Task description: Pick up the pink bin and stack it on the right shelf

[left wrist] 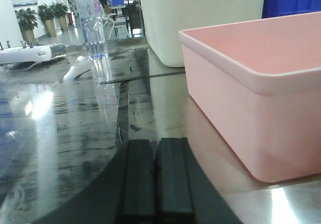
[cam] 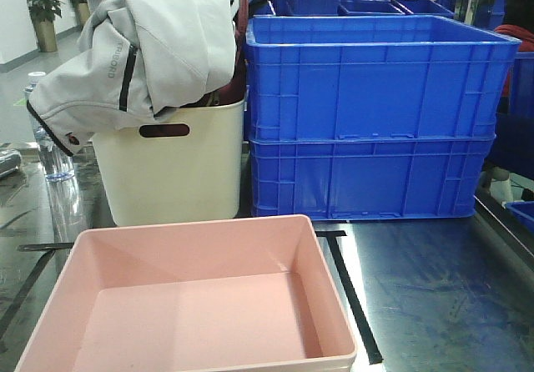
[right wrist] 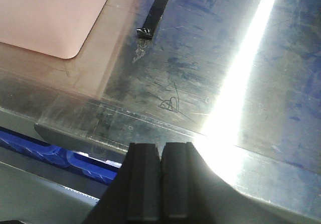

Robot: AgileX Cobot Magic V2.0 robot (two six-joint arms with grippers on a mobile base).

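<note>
On the steel deck (cam: 434, 297), pink bin (cam: 200, 305) clear of both closed jaws

Shiny steel shelf deck (cam: 434, 289) with black tape lines (cam: 355, 297); carries pink bin (cam: 200, 305), cream tub (cam: 171, 172), blue crates (cam: 367, 113), water bottle (left wrist: 94, 23).

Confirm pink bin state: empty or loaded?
Empty. The pink bin sits upright on the steel deck, and the front view shows only its bare floor.

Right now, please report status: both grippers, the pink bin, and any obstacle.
Left gripper shut, empty. Right gripper shut, empty. Pink bin on steel shelf, untouched. Cream tub and blue crates stand behind it.
</note>
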